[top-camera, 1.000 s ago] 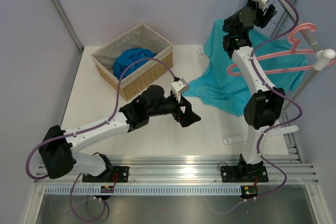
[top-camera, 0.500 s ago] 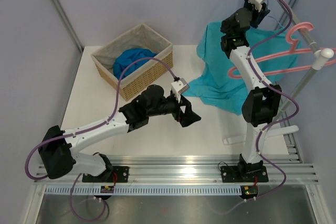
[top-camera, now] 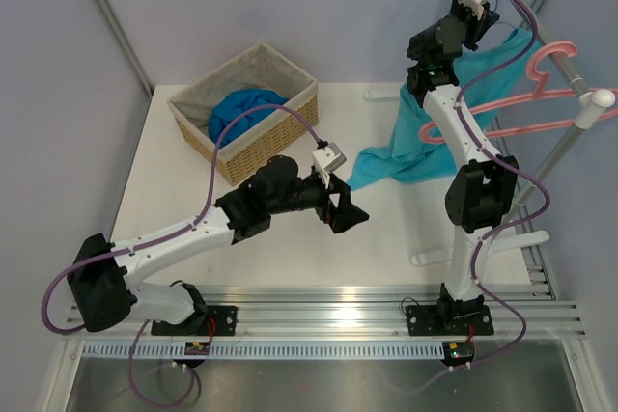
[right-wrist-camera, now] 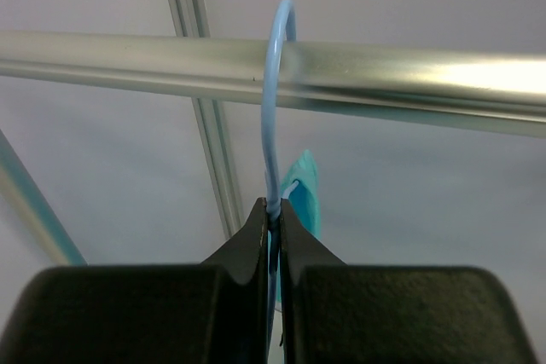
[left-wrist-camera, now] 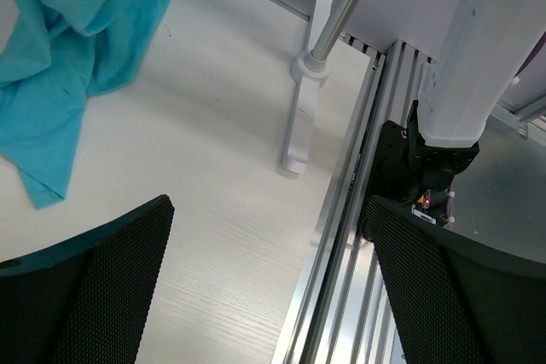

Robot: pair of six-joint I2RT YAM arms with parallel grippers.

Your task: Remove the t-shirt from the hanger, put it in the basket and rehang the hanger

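The teal t-shirt (top-camera: 415, 142) hangs bunched from the rack at the back right, and its lower end trails onto the table. It also shows in the left wrist view (left-wrist-camera: 68, 49) and as a sliver behind the right fingers (right-wrist-camera: 303, 193). The light-blue wire hanger (right-wrist-camera: 273, 108) hooks over the metal rail (right-wrist-camera: 384, 83). My right gripper (right-wrist-camera: 272, 206), high up at the rail (top-camera: 480, 14), is shut on the hanger's neck just below the hook. My left gripper (top-camera: 348, 211) hovers open over the table's middle, left of the shirt's hem, with nothing between its fingers (left-wrist-camera: 111, 279).
A wicker basket (top-camera: 290, 108) holding a dark blue cloth (top-camera: 241, 108) stands at the back left. A pink plastic hanger (top-camera: 512, 103) hangs on the same rail near its white end knob (top-camera: 599, 100). The rack's white foot (left-wrist-camera: 303, 117) lies near the aluminium track (left-wrist-camera: 341, 236).
My right gripper has closed on the hanger's neck. The t-shirt has drawn in from a wide spread to a narrow bunch and shifted right. The left arm has hardly moved.
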